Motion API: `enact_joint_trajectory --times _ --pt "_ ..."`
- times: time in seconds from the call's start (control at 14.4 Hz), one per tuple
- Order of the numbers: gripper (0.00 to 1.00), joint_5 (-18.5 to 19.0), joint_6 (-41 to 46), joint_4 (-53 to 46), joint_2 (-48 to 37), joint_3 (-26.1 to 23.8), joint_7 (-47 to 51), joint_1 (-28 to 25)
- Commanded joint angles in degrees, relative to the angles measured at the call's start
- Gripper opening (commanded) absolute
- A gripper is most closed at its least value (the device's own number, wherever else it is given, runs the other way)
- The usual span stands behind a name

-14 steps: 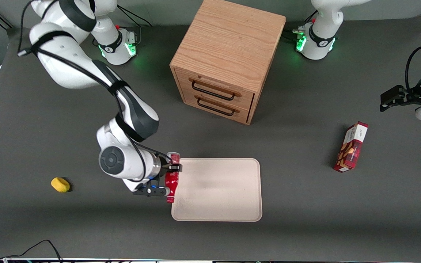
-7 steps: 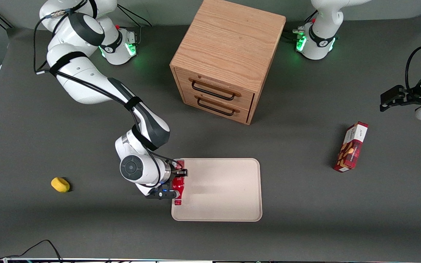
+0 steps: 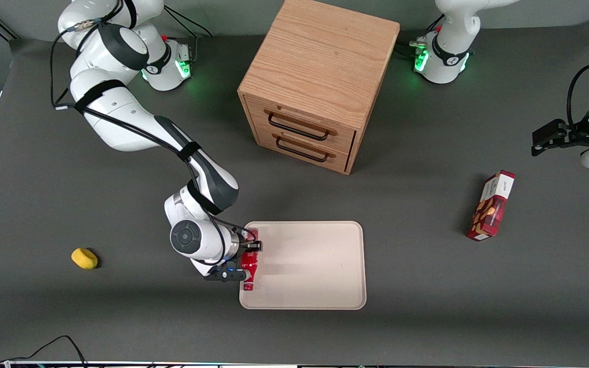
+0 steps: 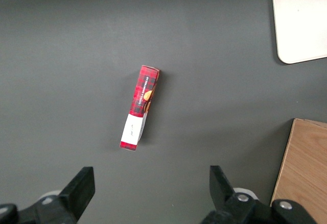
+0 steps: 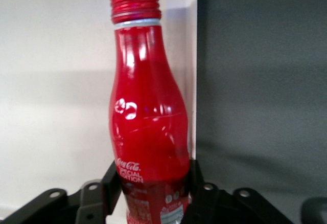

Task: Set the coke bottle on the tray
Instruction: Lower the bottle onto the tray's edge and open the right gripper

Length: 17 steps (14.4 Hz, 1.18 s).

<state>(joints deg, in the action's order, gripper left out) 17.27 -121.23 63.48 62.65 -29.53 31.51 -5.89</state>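
The lower end of the coke bottle [image 5: 148, 132] is cut off by the picture's edge in the right wrist view, so its base does not show. In the front view the gripper [image 3: 246, 260] and the wrist cover a part of the bottle. The tray [image 4: 301, 19] is cut by the upper right edge of the left wrist view; only one corner shows. The print on the red snack box [image 3: 491, 205] is too small to read.
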Motion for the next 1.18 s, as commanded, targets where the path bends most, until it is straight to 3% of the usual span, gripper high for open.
enact_joint_trajectory --times 0.0,0.42,1.11 --pt "1.0 4.25 0.38 -2.23 0.72 0.0 0.21 -0.87" --pt "1.0 6.01 0.38 -1.0 0.72 0.0 0.21 -0.79" --pt "1.0 5.84 0.56 -0.82 -0.07 -0.53 0.48 -0.79"
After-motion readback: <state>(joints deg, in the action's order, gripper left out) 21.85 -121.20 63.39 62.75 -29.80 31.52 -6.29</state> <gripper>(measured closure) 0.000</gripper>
